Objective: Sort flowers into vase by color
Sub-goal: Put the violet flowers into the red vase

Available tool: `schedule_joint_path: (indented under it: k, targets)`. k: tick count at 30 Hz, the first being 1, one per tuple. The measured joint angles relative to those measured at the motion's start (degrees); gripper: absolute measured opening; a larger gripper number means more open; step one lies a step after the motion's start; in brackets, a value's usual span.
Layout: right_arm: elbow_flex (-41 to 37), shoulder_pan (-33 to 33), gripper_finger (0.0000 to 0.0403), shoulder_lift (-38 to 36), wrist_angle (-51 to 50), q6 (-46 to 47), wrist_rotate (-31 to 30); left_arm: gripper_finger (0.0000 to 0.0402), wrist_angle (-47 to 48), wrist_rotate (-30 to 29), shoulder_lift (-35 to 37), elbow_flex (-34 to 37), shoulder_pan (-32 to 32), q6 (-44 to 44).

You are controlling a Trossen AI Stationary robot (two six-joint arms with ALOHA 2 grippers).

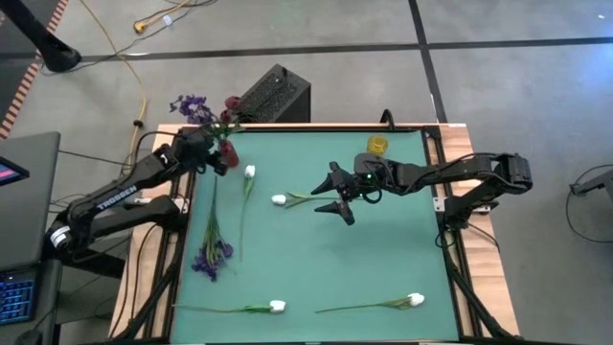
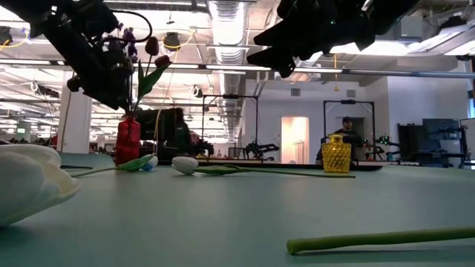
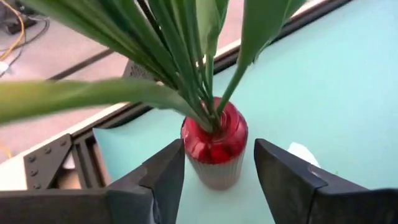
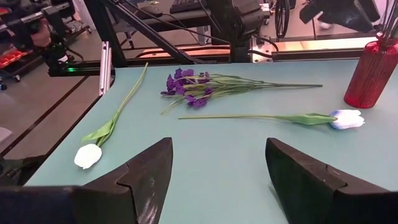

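Note:
A red ribbed vase (image 3: 214,146) stands near the table's far left corner (image 1: 227,151) and holds green stems, a purple bloom (image 1: 192,105) and a dark red tulip (image 1: 233,103). My left gripper (image 3: 219,149) hovers open over it, one finger on either side of the vase's neck, clear of it. My right gripper (image 1: 328,196) hangs open above the table's middle, over the stem of a white tulip (image 1: 280,200). More white tulips lie flat at the far left (image 1: 249,172), near middle (image 1: 277,307) and near right (image 1: 415,300). Purple flowers (image 1: 213,259) lie along the left side.
A yellow vase (image 1: 377,146) stands by the far edge, close behind my right arm. A black box (image 1: 275,94) sits on the floor beyond the far edge. Bare green mat (image 1: 383,254) lies between the middle and the near edge. A person (image 2: 346,130) shows far off in the room.

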State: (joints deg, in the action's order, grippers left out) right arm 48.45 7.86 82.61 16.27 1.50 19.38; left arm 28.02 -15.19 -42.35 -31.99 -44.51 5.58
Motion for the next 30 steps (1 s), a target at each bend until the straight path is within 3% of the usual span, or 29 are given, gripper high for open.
schedule_joint_path:
  k: [10,17,20,30]
  targets:
    - [0.00,-0.14,0.0283,0.00,-0.01,0.05,0.00,0.0183,15.11,4.91,0.02,-8.27,0.00,-1.84]
    - [0.00,-1.48,0.0283,0.00,-0.30,0.07,0.00,0.0183,23.06,21.77,0.03,-10.68,1.81,2.87]
    - [0.00,-2.04,0.0283,0.00,-0.64,0.05,0.02,0.0183,25.94,26.19,0.02,-10.69,4.01,5.26]
    - [0.00,-2.73,0.0283,0.00,-1.00,0.06,0.02,0.0183,34.27,26.18,0.00,-10.06,17.16,17.57]
